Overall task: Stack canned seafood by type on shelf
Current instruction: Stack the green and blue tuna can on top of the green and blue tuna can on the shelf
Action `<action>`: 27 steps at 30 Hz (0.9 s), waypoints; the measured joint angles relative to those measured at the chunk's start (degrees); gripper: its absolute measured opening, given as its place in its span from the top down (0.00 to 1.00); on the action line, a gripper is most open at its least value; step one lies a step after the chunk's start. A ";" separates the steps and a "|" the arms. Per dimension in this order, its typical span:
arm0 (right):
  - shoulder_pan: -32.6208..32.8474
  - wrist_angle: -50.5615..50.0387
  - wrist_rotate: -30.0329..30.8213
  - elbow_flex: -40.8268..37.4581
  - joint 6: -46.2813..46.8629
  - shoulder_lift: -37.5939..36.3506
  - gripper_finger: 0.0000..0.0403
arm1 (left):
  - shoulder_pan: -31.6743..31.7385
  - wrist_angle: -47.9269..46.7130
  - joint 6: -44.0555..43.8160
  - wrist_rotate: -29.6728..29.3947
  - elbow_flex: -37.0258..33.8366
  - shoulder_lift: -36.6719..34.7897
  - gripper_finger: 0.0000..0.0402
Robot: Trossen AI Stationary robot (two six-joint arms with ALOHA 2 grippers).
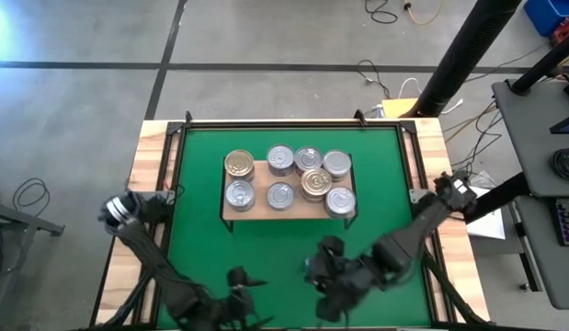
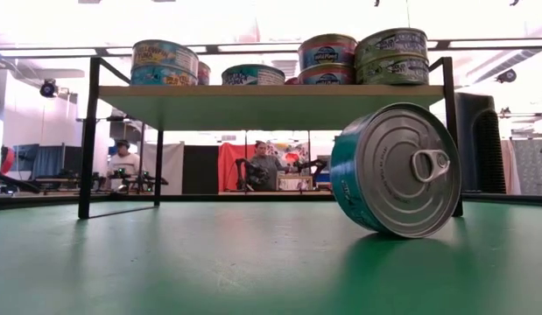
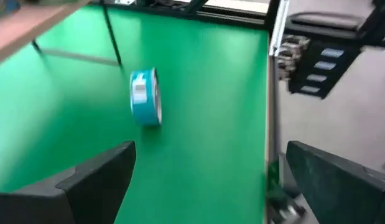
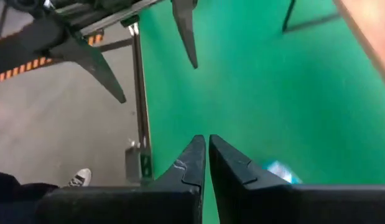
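Several tins [image 1: 280,195] stand on the light-wood shelf [image 1: 303,211], some stacked two high [image 2: 327,59]. One teal tin with a silver pull-tab lid [image 2: 395,171] stands tilted on its rim on the green mat in front of the shelf [image 2: 271,105]; it also shows in the left wrist view [image 3: 145,98]. My left gripper [image 3: 217,186] is open, raised over the mat's near edge [image 1: 252,279], facing that tin from a distance. My right gripper [image 4: 208,146] is shut over the near mat [image 1: 313,268]; a teal patch of the tin [image 4: 279,171] shows beside its fingers.
The green mat [image 1: 197,230] lies inside a black frame on a wooden table. The shelf's thin black legs [image 2: 87,140] stand on the mat. Open mat lies between the shelf and the near edge. People sit in the room beyond the table [image 2: 266,166].
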 joint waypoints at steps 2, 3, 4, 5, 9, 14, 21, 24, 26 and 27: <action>3.01 -2.39 1.82 0.00 4.18 -0.13 0.96 | 2.03 -2.08 3.23 0.65 5.19 3.92 0.00; 4.30 -3.70 2.93 0.00 5.86 -0.53 0.94 | 3.19 -3.96 3.80 1.38 7.56 5.54 0.00; 5.55 -5.25 3.86 0.00 7.52 -0.98 0.92 | 4.48 -6.39 3.81 1.85 9.82 7.15 0.00; 6.77 -6.97 4.60 0.00 9.09 -1.49 0.88 | 5.67 -8.94 3.42 2.18 11.96 8.55 0.00; 9.97 -12.81 5.97 0.02 11.66 -2.58 0.70 | 10.05 -17.68 1.14 2.77 18.49 12.73 0.00; 11.79 -17.61 6.04 -0.02 11.70 -3.03 0.45 | 13.66 -17.87 5.22 5.97 22.45 16.35 0.01; 15.80 -21.06 7.63 -0.06 11.36 -4.26 0.20 | 16.69 -18.16 4.41 7.91 24.61 20.11 0.07; 17.24 -22.84 7.68 -0.07 10.62 -4.57 0.14 | 18.37 -18.19 2.40 8.04 24.53 21.25 0.10; 17.88 -24.05 7.68 -0.11 10.59 -4.83 0.12 | 19.91 -17.60 1.43 9.01 24.54 21.98 0.11; 18.14 -24.60 7.67 -0.14 10.58 -5.02 0.11 | 20.69 -17.03 1.43 9.90 24.63 22.47 0.12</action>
